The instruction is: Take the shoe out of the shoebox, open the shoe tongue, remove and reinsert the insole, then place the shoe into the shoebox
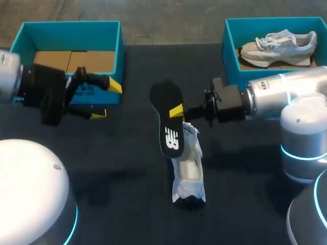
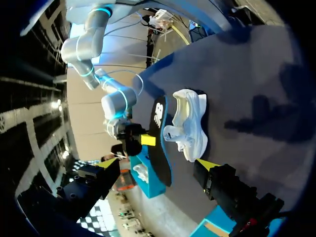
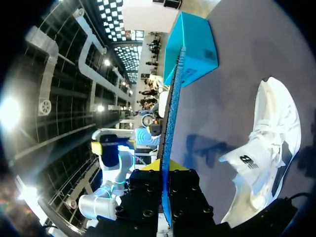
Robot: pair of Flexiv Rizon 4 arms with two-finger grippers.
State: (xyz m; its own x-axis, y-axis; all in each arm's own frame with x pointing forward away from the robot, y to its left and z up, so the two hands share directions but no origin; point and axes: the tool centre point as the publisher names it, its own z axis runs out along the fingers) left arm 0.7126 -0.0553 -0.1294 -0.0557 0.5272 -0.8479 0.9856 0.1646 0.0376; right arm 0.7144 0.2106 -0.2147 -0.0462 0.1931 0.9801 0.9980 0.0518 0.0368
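Nearest, at the middle of the dark table (image 1: 102, 173): a white shoe (image 1: 188, 171), lying lengthwise near to far. Opening turned upward, pale inside on show, a dark patch at the near end. Tongue folded outward with a dark mark on it, plain in the right wrist view.

Just beyond, and overlapping the shoe's far end in the head view: a black insole (image 1: 167, 120), out of the shoe, held up off the table and tilted. White logo on its near half, a thin teal edge in the wrist views. Cannot tell whether touching the shoe.

Clamped on the insole's right edge: right gripper (image 1: 176, 111), coming in from the right, one yellow tip bright against the black. In its own wrist view, insole edge-on between both fingers, pinched from two sides.

At the left, about level with the insole: left gripper (image 1: 106, 100), fingers spread wide with nothing between them, hanging just on the near side of a teal shoebox (image 1: 71, 35). Inside that far-left box: brown cardboard (image 1: 76, 60).

At the far right: a second teal shoebox (image 1: 231, 46), holding a grey and white shoe (image 1: 278, 45) lying left to right.
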